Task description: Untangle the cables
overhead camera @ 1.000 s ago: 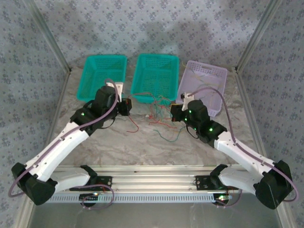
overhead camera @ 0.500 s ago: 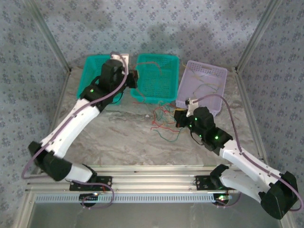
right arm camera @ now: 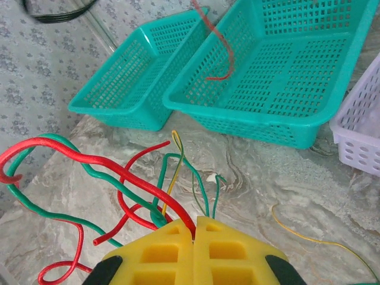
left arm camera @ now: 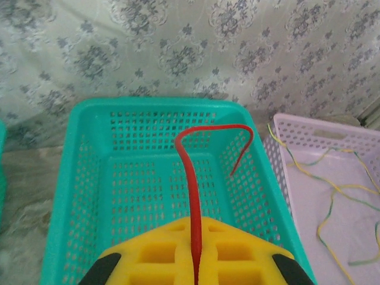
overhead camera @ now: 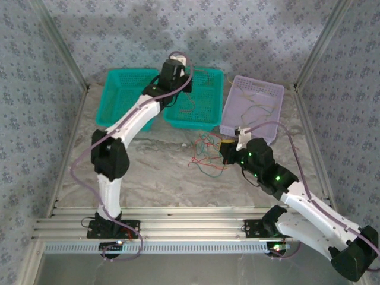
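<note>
Two clenched tools; where do we hold the cables [overhead camera: 206, 151]?
— Our left tool [left arm camera: 196, 264] pinches one red cable [left arm camera: 192, 190], stretching straight ahead over the middle basket [left arm camera: 148, 104]; our right tool [right arm camera: 194, 234] clamps the tangle [right arm camera: 127, 181] above the desk [overhead camera: 148, 172].

left arm [overhead camera: 133, 122] stretched far forward, left gripper [left arm camera: 196, 258] clamped, right arm [overhead camera: 309, 202] bent, right gripper [right arm camera: 193, 246] clamped

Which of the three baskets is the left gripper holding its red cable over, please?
The middle teal basket: the left gripper, shut on the red cable, dangles it there. The other teal basket lies left of it, the lilac basket right.
</note>
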Controlling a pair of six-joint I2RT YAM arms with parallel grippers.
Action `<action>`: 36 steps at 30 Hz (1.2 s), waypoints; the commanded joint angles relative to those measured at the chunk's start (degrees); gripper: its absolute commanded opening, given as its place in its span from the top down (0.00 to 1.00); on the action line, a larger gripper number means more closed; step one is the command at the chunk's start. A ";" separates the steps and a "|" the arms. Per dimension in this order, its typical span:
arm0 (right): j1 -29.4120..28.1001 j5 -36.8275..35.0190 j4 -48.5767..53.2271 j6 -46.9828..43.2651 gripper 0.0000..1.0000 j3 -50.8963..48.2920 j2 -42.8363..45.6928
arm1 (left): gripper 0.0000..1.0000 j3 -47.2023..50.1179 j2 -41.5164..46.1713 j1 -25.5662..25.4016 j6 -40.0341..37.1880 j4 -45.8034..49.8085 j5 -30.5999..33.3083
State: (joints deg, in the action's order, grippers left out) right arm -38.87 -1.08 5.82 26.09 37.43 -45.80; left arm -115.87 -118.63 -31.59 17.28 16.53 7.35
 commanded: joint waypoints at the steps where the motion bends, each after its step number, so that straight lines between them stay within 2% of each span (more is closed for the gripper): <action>1: -0.68 -0.33 1.85 -0.34 1.00 0.98 2.02 | 1.00 -12.34 -7.54 0.51 -1.06 3.59 0.54; 4: -1.15 -0.49 2.54 -0.16 1.00 0.89 3.14 | 1.00 -22.59 -14.64 0.58 -0.66 8.49 0.81; 10: -1.89 -1.81 4.06 0.02 1.00 0.80 5.10 | 1.00 -36.33 -24.19 0.73 0.96 15.78 0.78; 17: -2.08 -2.19 3.81 0.10 1.00 0.54 5.24 | 0.99 -32.44 -24.49 0.44 1.95 16.67 2.75; 21: -2.08 -2.61 3.76 0.11 1.00 0.54 5.02 | 0.84 -29.69 -24.37 0.39 2.32 16.28 3.00; 24: -2.08 -2.98 3.76 0.36 1.00 0.54 4.94 | 0.79 -29.17 -24.30 0.40 2.76 16.25 2.32; 28: -2.15 -3.76 4.17 0.76 1.00 0.63 4.69 | 0.52 -29.41 -23.70 0.31 3.11 15.85 1.22; 31: -2.13 -5.54 4.67 1.37 1.00 0.68 4.58 | 0.41 -29.42 -21.96 -0.04 2.77 15.93 0.84; 36: -1.91 -8.31 4.58 3.20 1.00 1.18 3.86 | 0.33 -29.24 -17.26 -0.86 2.32 18.11 -1.44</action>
State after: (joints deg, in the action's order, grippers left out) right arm -40.64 -6.76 10.55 27.57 37.43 -41.58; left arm -144.22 -142.98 -31.48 20.03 33.17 7.88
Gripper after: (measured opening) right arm 0.049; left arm 0.662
